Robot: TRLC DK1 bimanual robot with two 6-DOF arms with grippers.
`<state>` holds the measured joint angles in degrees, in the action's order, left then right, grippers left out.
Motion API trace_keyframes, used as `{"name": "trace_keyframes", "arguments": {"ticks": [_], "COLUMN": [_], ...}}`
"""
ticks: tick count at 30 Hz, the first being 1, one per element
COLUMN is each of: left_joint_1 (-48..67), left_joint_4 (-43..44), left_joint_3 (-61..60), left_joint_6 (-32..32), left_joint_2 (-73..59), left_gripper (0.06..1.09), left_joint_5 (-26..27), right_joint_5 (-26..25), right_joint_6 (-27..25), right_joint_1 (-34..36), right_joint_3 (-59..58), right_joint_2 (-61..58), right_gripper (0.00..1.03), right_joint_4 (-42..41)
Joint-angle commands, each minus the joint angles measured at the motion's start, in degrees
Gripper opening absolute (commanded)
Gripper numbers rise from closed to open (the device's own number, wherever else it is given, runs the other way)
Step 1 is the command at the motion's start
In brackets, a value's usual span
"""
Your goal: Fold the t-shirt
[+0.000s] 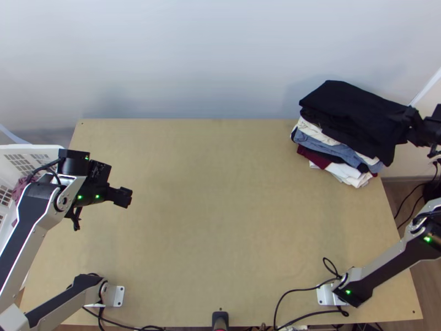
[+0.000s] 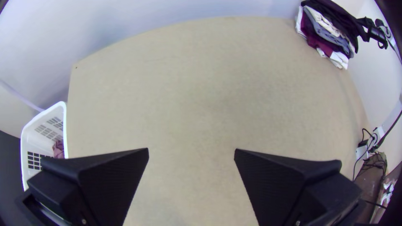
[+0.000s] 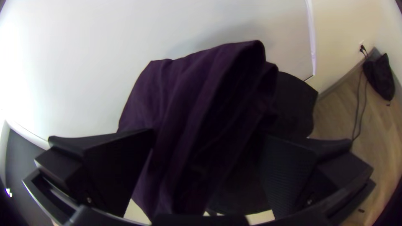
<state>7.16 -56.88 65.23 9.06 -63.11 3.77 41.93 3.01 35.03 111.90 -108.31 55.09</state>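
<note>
- Folded black garment [image 1: 353, 118]: on top of the clothing stack [image 1: 336, 151], beside the right hand [image 1: 409, 124]; long axis extends from that hand diagonally toward the far edge.
- Right hand: wide; cloth between fingers; contact cannot be determined.
- Left hand [image 1: 103, 211]: wide, nothing held, above the surface [image 1: 220, 193].

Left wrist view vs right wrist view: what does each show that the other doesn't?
Left wrist adds: left gripper close up, fingers apart; white basket with pinkish cloth in it; the stack's blue-grey layer and maroon layer.

Right wrist adds: dark bag on the floor, plus a close look at the folds in the top garment, seen between the spread fingers.

Both: pale wall, dark top garment, and right gripper at it.
</note>
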Motion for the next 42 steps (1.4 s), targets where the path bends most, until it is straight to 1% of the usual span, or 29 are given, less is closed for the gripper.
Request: {"name": "trace_keyframes", "arguments": {"ticks": [1,2,4,7,9,12,16,19,22,24,25,27,29,32,36,39,42], "left_joint_1": [0.3,0.3,0.3,0.3,0.3,0.0,-0.3,-0.6,-1.1,-1.6,-1.6,-1.7,-1.9,-2.0,-2.1,-2.4,-2.4], "left_joint_4": [0.3,0.3,0.3,0.3,0.3,0.3,0.3,0.3,0.2,0.1,-0.1,-0.3,-0.4,-0.8,-1.1,-1.4,-1.4], "left_joint_3": [-0.4,-0.5,-0.5,-0.6,-0.6,-0.4,0.0,0.2,0.8,1.0,1.1,1.3,1.4,2.0,2.3,1.9,1.9], "left_joint_6": [0.7,0.6,0.4,0.3,0.3,0.5,0.6,0.7,1.0,1.2,1.3,1.3,1.4,1.4,1.4,1.4,1.4], "left_joint_2": [-0.4,-0.3,-0.2,0.0,0.1,0.2,0.4,0.7,0.8,1.1,1.1,1.1,1.3,1.3,1.4,1.7,1.8], "left_gripper": [1.05,1.05,1.05,1.05,1.05,1.05,1.05,1.05,1.05,1.05,1.05,1.05,1.05,1.05,1.05,1.05,1.05], "left_joint_5": [-0.3,-0.3,-0.3,-0.3,-0.3,-0.4,-0.4,-0.4,-0.4,-0.4,-0.4,-0.4,-0.5,-0.5,-0.6,-0.6,-0.6], "right_joint_5": [-6.2,-8.0,-9.9,-10.6,-10.6,-12.6,-20.7,-29.0,-37.4,-40.8,-43.3,-46.5,-50.1,-53.3,-55.7,-57.0,-57.6], "right_joint_6": [-7.1,-7.9,-8.6,-8.6,-8.1,-4.3,-2.7,-3.1,-6.6,-8.3,-9.0,-9.9,-11.4,-12.5,-12.2,-12.1,-12.1], "right_joint_1": [1.1,1.2,1.7,1.7,1.3,-0.7,-6.5,-12.4,-17.3,-19.6,-20.9,-22.4,-23.6,-23.5,-22.1,-21.4,-21.4], "right_joint_3": [-3.8,-4.6,-6.1,-6.3,-6.1,-6.0,-8.7,-15.3,-20.7,-22.9,-24.0,-26.7,-30.7,-35.6,-41.8,-44.9,-45.8], "right_joint_2": [5.0,5.8,7.9,10.6,12.3,15.1,18.5,20.2,19.7,18.5,17.6,15.4,12.9,8.4,3.0,-0.3,-0.5], "right_gripper": [0.98,0.98,0.98,0.98,0.98,0.98,0.98,0.98,0.98,0.98,0.98,0.98,0.98,0.98,0.98,0.98,0.98], "right_joint_4": [-0.2,-0.9,-2.9,-4.1,-5.7,-12.3,-21.7,-32.8,-42.3,-46.8,-49.9,-55.7,-63.4,-71.0,-76.8,-80.0,-80.5]}}
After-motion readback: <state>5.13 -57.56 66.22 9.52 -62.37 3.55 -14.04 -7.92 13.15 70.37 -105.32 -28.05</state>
